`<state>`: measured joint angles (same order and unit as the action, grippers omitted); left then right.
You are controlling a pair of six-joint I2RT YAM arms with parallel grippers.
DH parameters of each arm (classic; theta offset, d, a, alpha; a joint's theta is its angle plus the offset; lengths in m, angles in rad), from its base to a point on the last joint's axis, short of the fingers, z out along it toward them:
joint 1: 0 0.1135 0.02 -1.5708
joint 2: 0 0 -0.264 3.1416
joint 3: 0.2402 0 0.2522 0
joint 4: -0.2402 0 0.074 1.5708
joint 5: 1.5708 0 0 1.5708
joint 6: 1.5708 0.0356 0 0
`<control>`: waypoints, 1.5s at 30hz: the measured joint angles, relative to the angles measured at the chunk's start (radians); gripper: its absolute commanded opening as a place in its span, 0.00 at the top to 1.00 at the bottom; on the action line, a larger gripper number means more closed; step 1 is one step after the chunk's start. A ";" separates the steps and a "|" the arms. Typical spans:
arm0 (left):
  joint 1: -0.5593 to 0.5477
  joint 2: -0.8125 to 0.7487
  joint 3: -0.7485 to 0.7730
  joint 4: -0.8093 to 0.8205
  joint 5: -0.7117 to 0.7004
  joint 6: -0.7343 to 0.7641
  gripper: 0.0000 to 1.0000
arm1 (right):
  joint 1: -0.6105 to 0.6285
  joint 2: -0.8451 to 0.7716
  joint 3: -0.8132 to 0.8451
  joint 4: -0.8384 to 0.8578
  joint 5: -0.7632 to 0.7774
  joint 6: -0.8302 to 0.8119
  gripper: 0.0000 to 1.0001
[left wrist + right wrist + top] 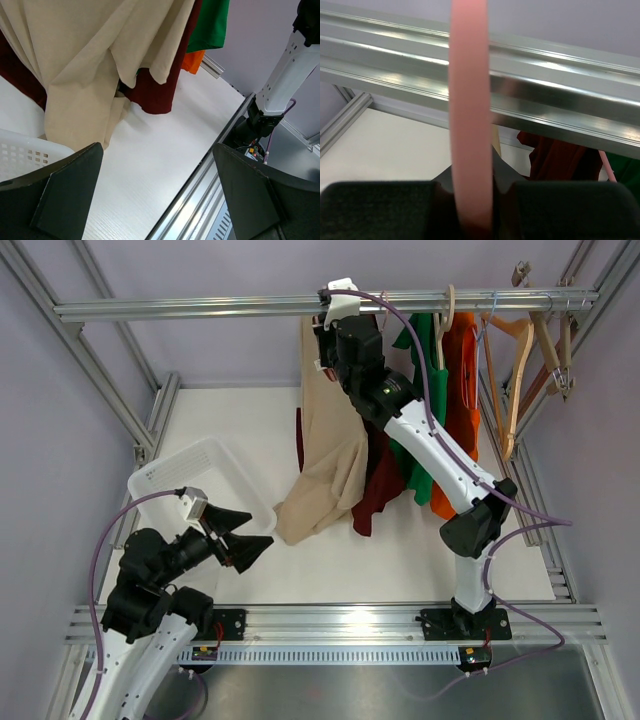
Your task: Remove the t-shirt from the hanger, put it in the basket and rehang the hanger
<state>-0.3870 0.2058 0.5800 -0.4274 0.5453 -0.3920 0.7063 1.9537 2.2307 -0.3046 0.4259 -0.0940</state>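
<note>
right gripper (472,200) is up at the long aluminium rail (200,308), and its two black fingers (380,210) are pressed together on the narrow pink plastic hanger (470,100), one finger touching each side of the pink strip. the strip rises in front of the rail in the right wrist view. directly below this gripper hangs the loose beige cotton t-shirt (330,460), and its lower edge lies crumpled on the white table (400,560). four shirts hang from the rail in total: the beige one, then a dark red t-shirt (378,480), a green t-shirt (420,440) and an orange t-shirt (460,390), each overlapping its neighbour. at the right end of the rail are empty wooden hangers (515,360); i count three, but they overlap, so i am not sure. left gripper (255,530) is well above the table, its two fingers wide apart and holding nothing, pointing towards the hem of the beige shirt. one white perforated plastic basket (180,475) stands just beside this gripper.
</note>
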 measured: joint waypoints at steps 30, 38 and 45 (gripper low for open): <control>0.002 0.058 0.000 0.001 -0.006 -0.018 0.01 | 0.033 -0.538 -0.796 0.302 -0.087 0.171 1.00; 0.002 0.130 0.030 0.060 0.029 -0.127 0.01 | 0.174 -0.632 -0.774 0.272 -0.010 0.187 1.00; -0.121 0.212 0.082 0.180 0.015 -0.214 0.04 | 0.283 -0.652 -0.727 0.224 0.119 0.241 1.00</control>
<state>-0.5076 0.4175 0.6624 -0.2474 0.5606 -0.6060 0.9890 1.3014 1.5036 -0.0807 0.5449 0.1467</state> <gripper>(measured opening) 0.963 0.158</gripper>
